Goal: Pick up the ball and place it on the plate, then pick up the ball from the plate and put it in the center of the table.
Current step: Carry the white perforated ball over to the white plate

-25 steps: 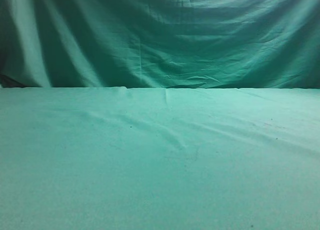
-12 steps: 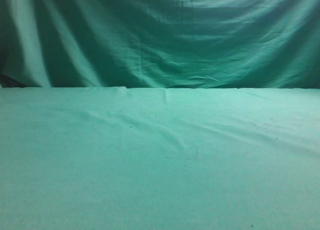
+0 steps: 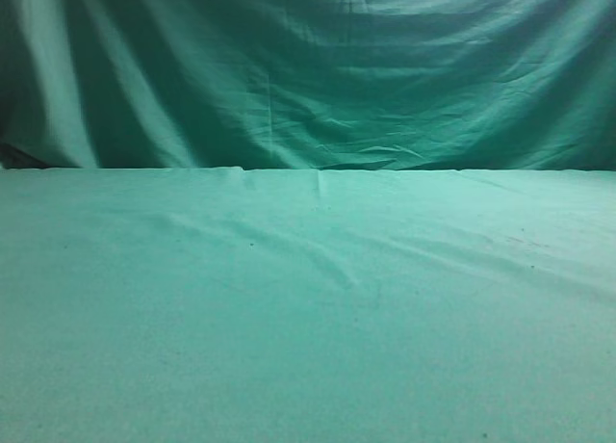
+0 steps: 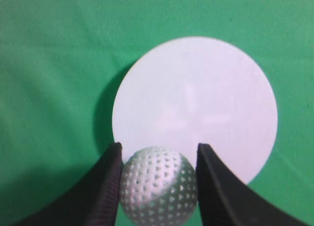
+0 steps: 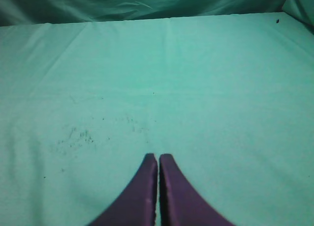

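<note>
In the left wrist view the white dimpled golf ball (image 4: 158, 185) sits between my left gripper's two dark fingers (image 4: 158, 159), which press on its sides. It is held above the near edge of a round white plate (image 4: 196, 96) that lies on the teal table cloth (image 4: 49, 64). My right gripper (image 5: 158, 159) is shut and empty, low over bare cloth (image 5: 221, 88). The exterior view shows only the table (image 3: 308, 308); no ball, plate or gripper is in it.
A darker green draped backdrop (image 3: 308, 67) hangs behind the table's far edge. The cloth has soft wrinkles across the middle and small dark specks (image 5: 73, 135) in front of the right gripper.
</note>
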